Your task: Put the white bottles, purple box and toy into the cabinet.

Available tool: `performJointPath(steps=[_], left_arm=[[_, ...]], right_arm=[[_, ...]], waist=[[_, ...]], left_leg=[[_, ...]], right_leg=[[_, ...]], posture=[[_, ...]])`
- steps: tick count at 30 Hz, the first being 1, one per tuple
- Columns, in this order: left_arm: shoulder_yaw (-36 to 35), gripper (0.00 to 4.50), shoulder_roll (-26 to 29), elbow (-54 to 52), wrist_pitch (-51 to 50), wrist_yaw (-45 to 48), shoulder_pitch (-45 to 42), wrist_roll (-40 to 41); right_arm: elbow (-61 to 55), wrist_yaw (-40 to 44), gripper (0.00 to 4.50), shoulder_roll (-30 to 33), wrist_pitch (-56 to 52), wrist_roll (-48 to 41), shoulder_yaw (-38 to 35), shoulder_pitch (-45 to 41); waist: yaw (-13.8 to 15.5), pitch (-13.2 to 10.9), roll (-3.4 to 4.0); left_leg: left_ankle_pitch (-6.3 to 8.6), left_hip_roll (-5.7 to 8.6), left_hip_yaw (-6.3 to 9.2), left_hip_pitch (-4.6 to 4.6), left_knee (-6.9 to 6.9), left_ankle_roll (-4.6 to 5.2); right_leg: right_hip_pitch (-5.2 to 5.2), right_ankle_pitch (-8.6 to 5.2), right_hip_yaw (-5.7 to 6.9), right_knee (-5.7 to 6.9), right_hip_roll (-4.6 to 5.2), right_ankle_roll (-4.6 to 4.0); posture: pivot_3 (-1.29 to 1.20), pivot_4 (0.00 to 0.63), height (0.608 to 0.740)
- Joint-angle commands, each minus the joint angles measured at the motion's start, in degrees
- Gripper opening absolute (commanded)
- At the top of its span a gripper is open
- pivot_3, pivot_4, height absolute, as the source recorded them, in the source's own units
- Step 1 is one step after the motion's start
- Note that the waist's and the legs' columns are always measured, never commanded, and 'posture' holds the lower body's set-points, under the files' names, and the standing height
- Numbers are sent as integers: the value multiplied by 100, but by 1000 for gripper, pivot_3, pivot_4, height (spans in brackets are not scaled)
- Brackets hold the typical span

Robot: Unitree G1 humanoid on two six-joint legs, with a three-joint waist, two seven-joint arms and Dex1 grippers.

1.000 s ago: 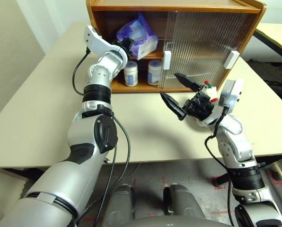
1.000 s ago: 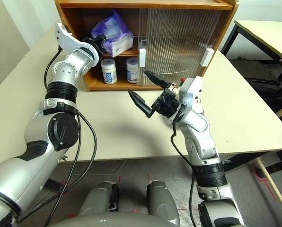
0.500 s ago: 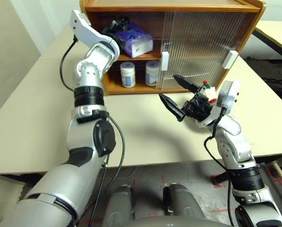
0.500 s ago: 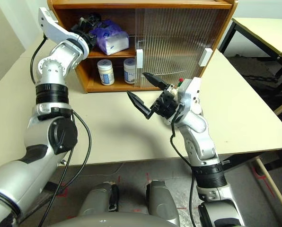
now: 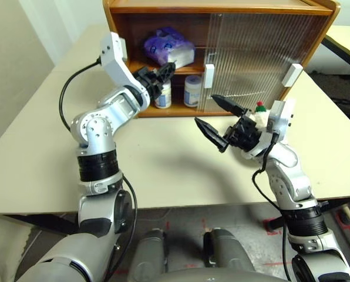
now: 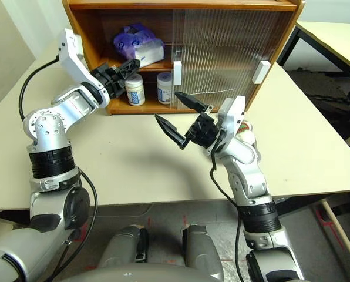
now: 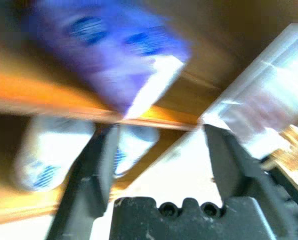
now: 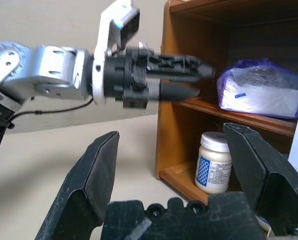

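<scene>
With the purple box (image 5: 169, 51) shelved upper centre, the empty left gripper (image 5: 165, 73), fingers slightly apart, should be clearing the cabinet (image 5: 222, 12) carefully while the right gripper (image 5: 217, 116) is hovering wide open.

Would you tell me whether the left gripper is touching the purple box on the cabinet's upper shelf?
Apart. The right wrist view shows the left gripper empty, its tips short of the purple box, with dark cabinet interior between them.

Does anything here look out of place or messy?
The toy sits on the table behind the right arm, outside the cabinet. Inside, the purple box and white bottles look tidy.
</scene>
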State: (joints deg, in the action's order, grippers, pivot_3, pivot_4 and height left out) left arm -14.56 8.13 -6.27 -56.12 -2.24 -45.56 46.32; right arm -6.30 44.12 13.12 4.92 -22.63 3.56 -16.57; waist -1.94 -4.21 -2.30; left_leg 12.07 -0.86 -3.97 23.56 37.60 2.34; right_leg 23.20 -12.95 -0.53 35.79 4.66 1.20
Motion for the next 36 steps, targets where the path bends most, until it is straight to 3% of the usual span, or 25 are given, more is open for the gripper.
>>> performJointPath(steps=[1,6,12,23,36], left_arm=[[495,1954,192,-183,211,547,91,-285],[1433,48,576,247,1136,1173,149,-1428],[1924,48,589,1387,2256,1327,-101,-2639],[1575,48,169,3974,4052,1233,-1120,-3531],[1233,48,441,4918,4451,921,-1485,-4020]], right_arm=[[38,23,4500,11,-56,-31,25,7],[26,18,4500,21,-50,-15,27,34],[49,9,4500,20,-23,9,26,37],[38,3,4500,11,-18,12,32,94],[-9,-46,4500,26,-29,20,19,149]], waist=[[-4,1,1],[-15,9,15],[-14,11,18],[-7,12,16],[-23,13,15]], left_leg=[[0,0,0,-4,0,0],[-4,0,1,-16,-7,-7],[-4,-2,2,-18,-7,-7],[-8,-1,2,-2,0,-1],[-11,-2,2,5,3,5]], right_leg=[[-1,0,0,1,0,2],[-2,7,-2,4,-6,-13],[-2,10,-2,4,-7,-18],[3,4,-2,1,-6,0],[8,-1,-2,5,-10,10]], posture=[[12,12,740],[0,7,740],[-14,0,740],[-29,0,740],[-33,1,740]])
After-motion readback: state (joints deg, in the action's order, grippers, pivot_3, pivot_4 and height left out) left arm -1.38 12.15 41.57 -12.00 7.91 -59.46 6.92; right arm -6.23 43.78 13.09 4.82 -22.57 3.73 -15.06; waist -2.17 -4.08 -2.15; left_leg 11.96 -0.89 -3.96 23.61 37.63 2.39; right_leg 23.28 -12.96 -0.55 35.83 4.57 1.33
